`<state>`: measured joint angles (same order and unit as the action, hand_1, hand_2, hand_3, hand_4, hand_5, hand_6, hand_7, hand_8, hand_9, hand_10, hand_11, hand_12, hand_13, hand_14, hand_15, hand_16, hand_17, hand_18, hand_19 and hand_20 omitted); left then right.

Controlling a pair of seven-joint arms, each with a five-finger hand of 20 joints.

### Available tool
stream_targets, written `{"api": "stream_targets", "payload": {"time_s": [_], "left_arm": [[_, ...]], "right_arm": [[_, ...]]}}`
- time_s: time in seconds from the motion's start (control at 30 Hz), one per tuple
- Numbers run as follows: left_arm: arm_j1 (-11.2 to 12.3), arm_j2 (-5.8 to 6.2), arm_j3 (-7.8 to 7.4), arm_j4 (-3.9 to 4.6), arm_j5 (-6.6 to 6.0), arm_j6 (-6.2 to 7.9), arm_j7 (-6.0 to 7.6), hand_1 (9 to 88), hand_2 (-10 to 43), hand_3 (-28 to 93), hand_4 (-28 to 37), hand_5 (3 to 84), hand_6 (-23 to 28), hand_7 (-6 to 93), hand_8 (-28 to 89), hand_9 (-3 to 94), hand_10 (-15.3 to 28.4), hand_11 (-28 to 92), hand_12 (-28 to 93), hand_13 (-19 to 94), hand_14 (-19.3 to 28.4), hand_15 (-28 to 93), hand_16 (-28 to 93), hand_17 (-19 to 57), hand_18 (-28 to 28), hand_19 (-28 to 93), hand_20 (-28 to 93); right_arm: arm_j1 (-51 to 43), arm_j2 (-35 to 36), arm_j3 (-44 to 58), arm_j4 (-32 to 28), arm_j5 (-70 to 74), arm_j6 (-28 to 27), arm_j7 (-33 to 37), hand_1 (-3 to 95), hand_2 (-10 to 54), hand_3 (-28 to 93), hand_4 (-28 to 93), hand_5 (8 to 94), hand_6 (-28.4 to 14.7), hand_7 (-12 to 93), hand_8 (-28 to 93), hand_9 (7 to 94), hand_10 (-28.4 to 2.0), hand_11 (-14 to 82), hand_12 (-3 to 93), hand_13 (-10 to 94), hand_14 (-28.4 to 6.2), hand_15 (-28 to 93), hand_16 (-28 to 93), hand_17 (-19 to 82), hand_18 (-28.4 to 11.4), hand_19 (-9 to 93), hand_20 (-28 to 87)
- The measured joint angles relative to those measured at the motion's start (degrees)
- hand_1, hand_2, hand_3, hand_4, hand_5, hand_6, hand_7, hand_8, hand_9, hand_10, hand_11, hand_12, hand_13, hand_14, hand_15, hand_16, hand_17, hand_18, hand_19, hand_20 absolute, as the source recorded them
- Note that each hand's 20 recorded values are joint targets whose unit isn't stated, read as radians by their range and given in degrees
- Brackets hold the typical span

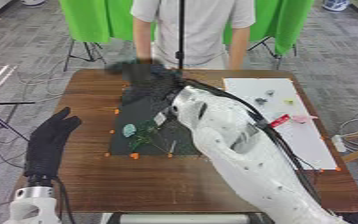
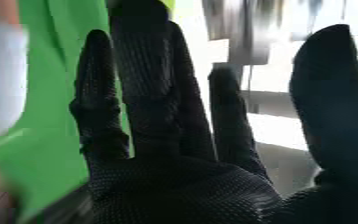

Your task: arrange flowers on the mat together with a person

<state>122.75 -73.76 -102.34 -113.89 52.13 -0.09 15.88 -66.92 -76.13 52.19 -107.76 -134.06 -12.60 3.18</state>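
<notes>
Black-gloved right hand (image 1: 147,76), spread wide, at the dark mat's (image 1: 182,142) 11 o'clock; left hand (image 1: 49,142), also wide, outside its 8 o'clock; teal flower (image 1: 128,130) on the mat at 8 o'clock.

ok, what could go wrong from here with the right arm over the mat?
If the right arm dips, it could drag the pale green flower lying beside it on the dark mat. Its black cable runs close to the red piece on the white sheet and might snag it.
</notes>
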Motion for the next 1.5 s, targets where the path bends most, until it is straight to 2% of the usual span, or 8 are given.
{"api": "stream_targets", "payload": {"time_s": [0.1, 0.2, 0.27, 0.4, 0.6, 0.7, 0.97, 1.5], "left_arm": [[-0.32, -0.09, 0.29, 0.04, 0.62, -0.19, -0.12, 24.0, -3.8, 69, -20.1, 47.9, 3.6, 12.4, -5, 46.6, 13.8, 20, 17, 35, 18.1, 15, 5, 3.3, 12.2, 2, 16], [-0.44, -0.15, 0.46, -0.01, 2.05, -0.46, -0.37, 24.0, -3.7, 68, -20.1, 48.0, 3.9, 12.3, -5, 46.6, 13.8, 20, 17, 35, 18.1, 15, 5, 3.4, 12.0, 2, 16], [-0.43, -0.29, 0.62, -0.14, 3.18, -0.58, -0.42, 24.0, -3.7, 69, -20.1, 48.1, 4.0, 12.3, -5, 46.6, 13.8, 20, 17, 35, 18.1, 15, 5, 3.4, 12.0, 2, 16], [-0.33, -1.01, 1.20, -0.59, 4.75, -0.63, -0.30, 24.1, -3.5, 69, -20.1, 48.2, 4.0, 12.5, -5, 46.9, 13.9, 20, 17, 35, 18.1, 15, 5, 3.5, 11.9, 2, 16], [-0.38, -2.08, 2.92, -1.19, 8.00, -0.86, 0.04, 24.3, -3.3, 68, -20.1, 48.5, 4.2, 13.0, -5, 47.1, 13.9, 20, 17, 36, 18.1, 15, 5, 3.6, 12.0, 2, 16], [-0.87, -2.35, 4.04, -1.18, 9.35, -1.31, 0.11, 24.5, -3.1, 68, -20.1, 48.5, 4.1, 13.1, -5, 47.2, 13.8, 20, 17, 36, 18.1, 15, 5, 3.5, 12.5, 2, 16], [-4.37, -2.56, 6.70, -0.15, 10.59, -2.90, 0.16, 24.5, -2.9, 68, -20.1, 48.5, 4.2, 13.2, -5, 47.2, 13.7, 20, 17, 35, 18.3, 16, 5, 3.3, 13.8, 3, 16], [-4.46, -2.69, 6.40, -1.07, 10.90, -3.59, -0.05, 24.9, -2.4, 68, -20.2, 48.6, 4.2, 13.3, -5, 47.3, 13.8, 21, 17, 36, 18.3, 16, 5, 3.5, 13.7, 3, 15]], "right_arm": [[-5.89, 2.48, 7.14, -6.38, 10.07, 10.95, -2.82, 17.7, 0.0, 73, -16, 46.4, 0.9, 11, -9, 48.0, -14.8, 5.8, 15.4, 37, -13.8, 10, 24, 21, -16.4, 18, 30], [-12.99, 3.81, 17.10, -10.10, 16.82, 12.90, -11.91, 9.4, 2.8, 76, -17, 35.4, 0.0, 7, -7, 37.0, -14.6, 2.8, 11.9, 24, -11.3, 3, 18, 16, -14.8, 6, 24], [-18.16, 3.82, 23.93, -11.80, 20.98, 10.54, -16.27, 7.4, 3.2, 77, -17, 33.1, -0.3, 6, -7, 35.4, -14.4, 2.3, 10.8, 22, -10.1, 1, 16, 14, -13.8, 4, 23], [-28.82, 2.13, 34.14, -14.62, 32.63, 5.09, -16.86, 5.3, 3.1, 79, -18, 33.5, -0.3, 7, -8, 35.9, -14.1, 2.7, 9.8, 22, -8.9, 1, 14, 13, -12.3, 3, 22], [-43.86, -4.11, 39.19, -14.96, 49.97, 13.71, -16.97, 4.8, 3.2, 80, -18, 35.3, -0.5, 8, -8, 37.7, -14.3, 3.5, 9.8, 24, -9.4, 3, 13, 14, -12.5, 3, 22], [-49.41, -5.84, 39.92, -14.12, 57.22, 14.89, -16.82, 4.7, 3.5, 80, -18, 34.3, -0.1, 8, -8, 39.7, -14.3, 4.2, 10.2, 26, -10.2, 5, 13, 15, -12.9, 3, 22], [-52.19, -6.03, 39.99, -11.57, 62.71, 14.38, -17.04, 4.6, 3.9, 80, -18, 30.0, 0.3, 9, -8, 40.5, -14.0, 4.4, 11.0, 28, -11.9, 7, 13, 16, -13.9, 4, 23], [-52.71, -6.55, 39.76, -12.83, 61.69, 17.02, -19.12, 4.8, 4.1, 82, -18, 38.5, -2.6, 10, -9, 44.4, -13.9, 5.0, 10.7, 30, -9.2, 9, 10, 18, -11.2, 2, 24]]}}
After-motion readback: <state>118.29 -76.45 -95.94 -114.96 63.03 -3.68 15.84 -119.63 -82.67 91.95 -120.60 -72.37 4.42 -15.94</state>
